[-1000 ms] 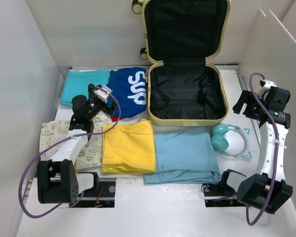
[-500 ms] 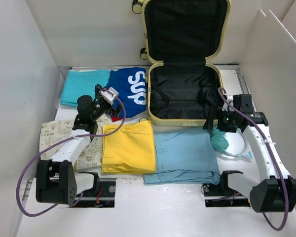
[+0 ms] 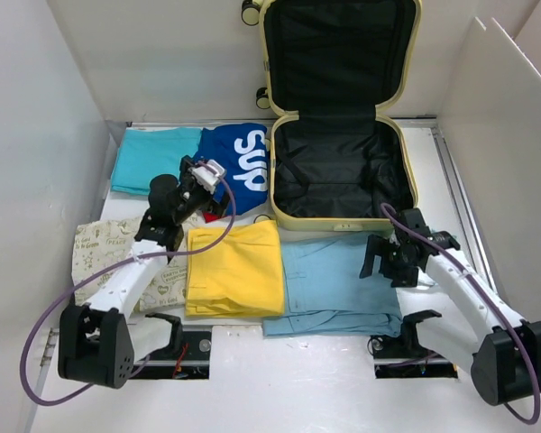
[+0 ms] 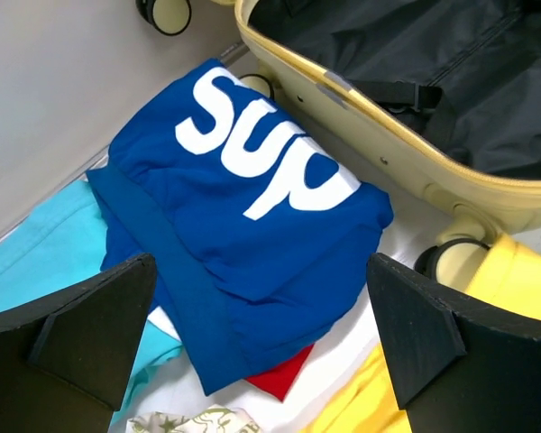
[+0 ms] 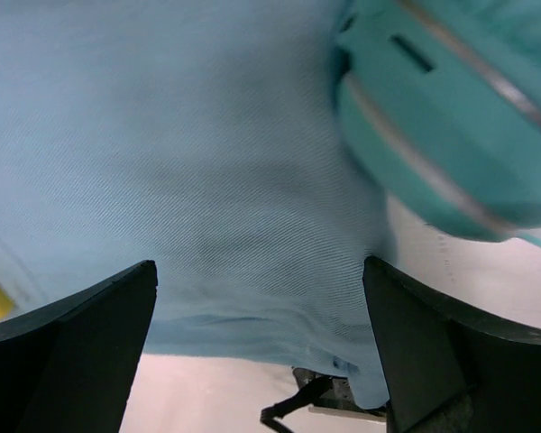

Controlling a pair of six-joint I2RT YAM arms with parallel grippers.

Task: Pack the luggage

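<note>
Cream printed cloth (image 3: 99, 248) lies farthest left on the white counter (image 3: 298, 379), beneath the left arm, with a turquoise garment (image 3: 149, 158) beyond it. The left jaws stand spread wide, holding nothing, above a royal-blue top (image 4: 252, 207) with white lettering. In the wrist view this top fills the gap between the two fingers (image 4: 81, 334), and a corner of red cloth (image 4: 284, 379) peeks from under it. A folded yellow garment (image 3: 234, 266) lies nearer the arm bases than those jaws. Off to their right the luggage (image 3: 338, 222) lies open, lid propped upright (small wheels at the far wall), black lining showing. The right jaws, likewise spread and gripping nothing, hang low over a light-blue shirt (image 5: 189, 153) just in front of the luggage. What seems to be a teal headphone cup (image 5: 451, 135), blurred, sits close beside them.
</note>
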